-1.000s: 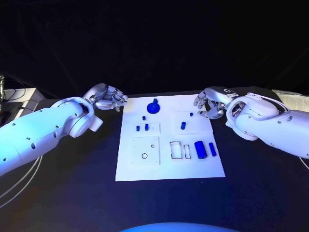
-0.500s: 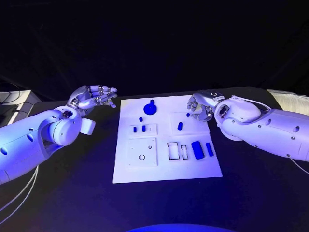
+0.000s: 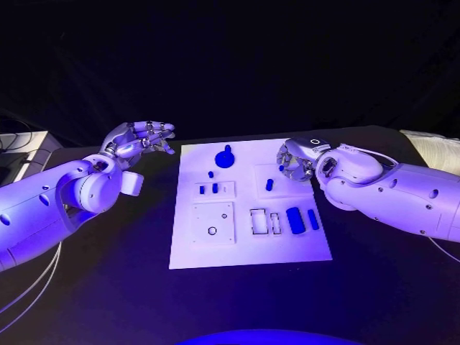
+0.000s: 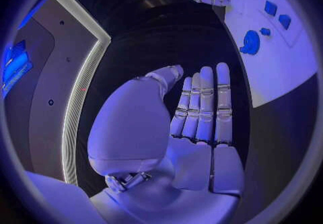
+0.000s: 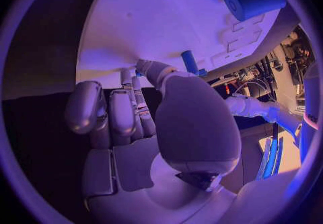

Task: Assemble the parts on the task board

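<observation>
The white task board (image 3: 249, 248) lies in the middle of the table. On it are a round blue knob (image 3: 226, 157), small blue pegs (image 3: 269, 185), a blue cylinder (image 3: 295, 220) and a blue bar (image 3: 313, 219). My left hand (image 3: 136, 140) hovers off the board's far left corner, fingers straight and apart, holding nothing; the left wrist view shows the left hand (image 4: 195, 116) flat. My right hand (image 3: 295, 159) bends down over the board's far right edge. In the right wrist view its fingertips (image 5: 134, 76) reach the board (image 5: 168, 14), with a small blue peg (image 5: 190, 62) just beside the thumb, not between the fingers.
A square white plate with a hole (image 3: 213, 223) and white frames (image 3: 261, 221) sit on the board's near half. Equipment and cables (image 3: 7, 154) stand at the table's left edge. A pale cloth (image 3: 443, 151) lies at the far right.
My left hand has turned, lifting slightly outward. My right hand has lowered slightly at the board's far right edge, over the small peg there.
</observation>
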